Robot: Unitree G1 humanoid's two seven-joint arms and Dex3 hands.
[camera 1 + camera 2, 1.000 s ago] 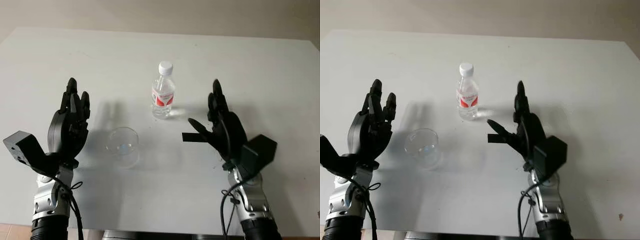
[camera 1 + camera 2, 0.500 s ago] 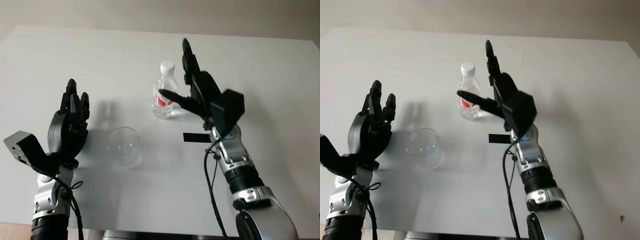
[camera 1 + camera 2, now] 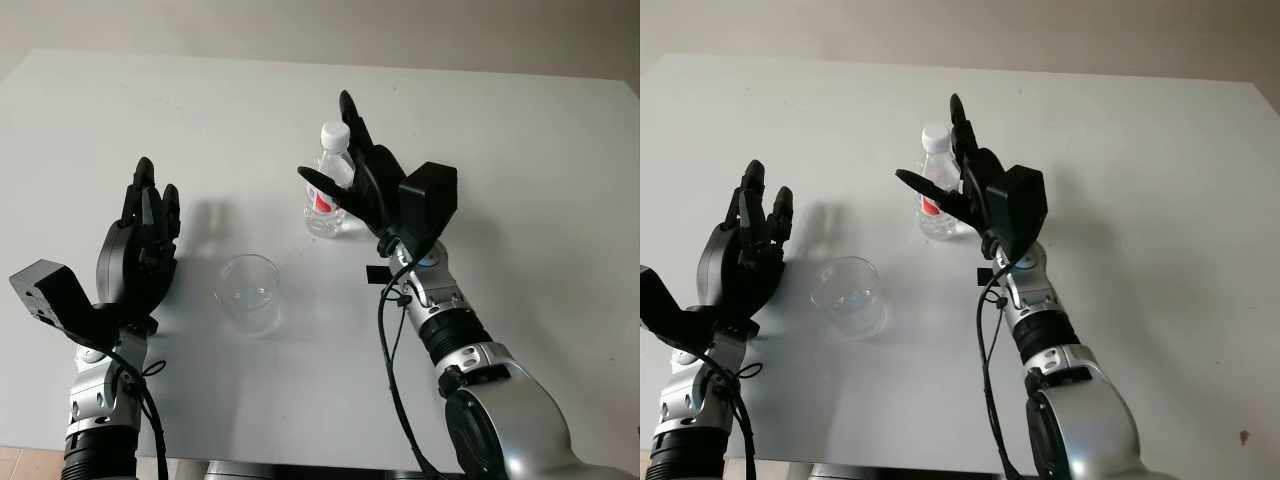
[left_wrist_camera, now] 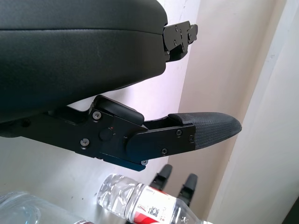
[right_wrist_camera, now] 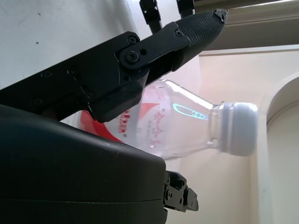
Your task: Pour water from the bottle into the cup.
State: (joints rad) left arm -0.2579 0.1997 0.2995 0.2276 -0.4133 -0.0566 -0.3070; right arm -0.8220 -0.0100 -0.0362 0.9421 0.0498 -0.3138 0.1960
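Clear bottle (image 3: 327, 186) upright between open right robot hand (image 3: 352, 185) fingers, ungrasped.

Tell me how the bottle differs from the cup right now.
The bottle is tall, narrow and closed with a white cap; the cup is short, wide and open-topped. The bottle bears a red and white label; the cup is plain. The right hand is at the bottle; the cup stands alone. Both are clear and upright.
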